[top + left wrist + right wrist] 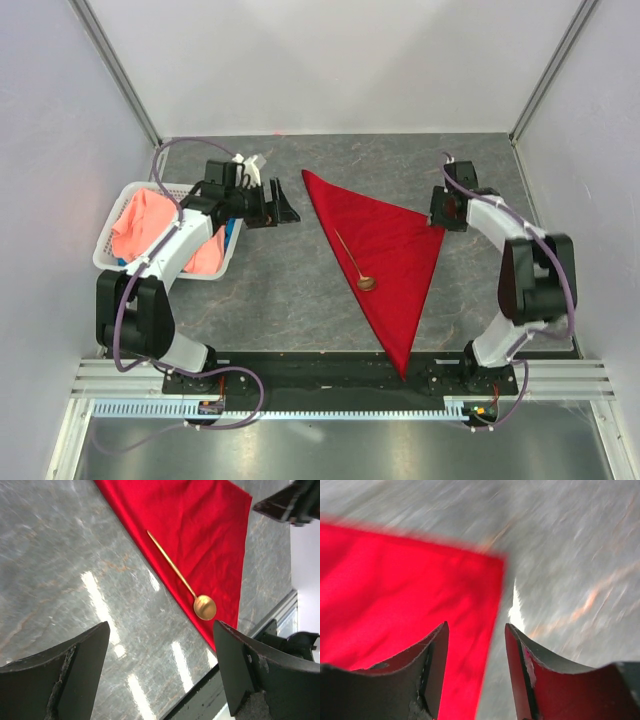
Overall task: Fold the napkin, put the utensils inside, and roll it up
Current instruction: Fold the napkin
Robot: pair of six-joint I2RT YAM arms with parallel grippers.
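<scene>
Centre frame, the limp napkin (385, 250) bears a slick spoon (352, 262); left gripper (288, 208) and right gripper (440, 213) gape empty, corners likely the best hold.

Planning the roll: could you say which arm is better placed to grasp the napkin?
Probably right: the right gripper hovers open over a corner of the napkin; the left gripper hangs clear.
</scene>
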